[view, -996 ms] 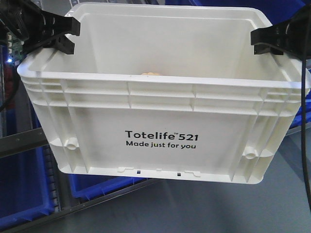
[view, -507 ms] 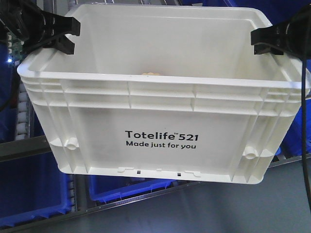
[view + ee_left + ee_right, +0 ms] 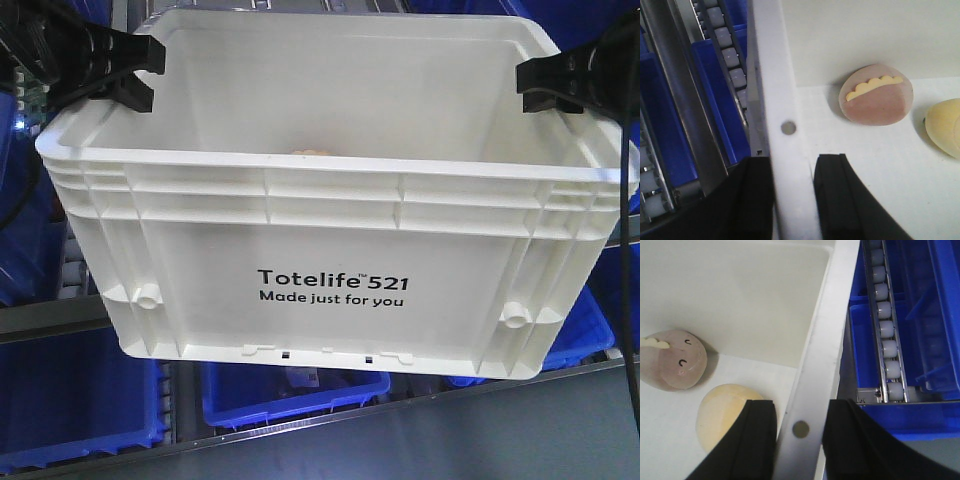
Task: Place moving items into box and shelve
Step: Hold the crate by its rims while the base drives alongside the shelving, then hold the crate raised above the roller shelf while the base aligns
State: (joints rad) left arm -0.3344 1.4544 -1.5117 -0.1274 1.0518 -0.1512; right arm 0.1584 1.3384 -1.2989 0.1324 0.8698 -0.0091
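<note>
Box (image 3: 330, 250) hung between both hands, long axis spanning left to right, shelf rollers (image 3: 885, 330) beyond box. Left hand (image 3: 792, 200) clamped box's left rim, right hand (image 3: 800, 440) its right rim. Moving items (image 3: 876, 95) lay inside on box floor.

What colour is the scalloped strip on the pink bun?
The strip is pale yellow; clearest in left wrist view.

Pincer (image 3: 800, 415) clamping box (image 3: 826, 325) rim, yellow bun (image 3: 722, 415) beside

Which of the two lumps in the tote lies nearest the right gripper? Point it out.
The pale yellow lump, partly hidden behind the inner finger of the right gripper clamped on the tote. The pinkish lump with the face sits farther away.
</note>
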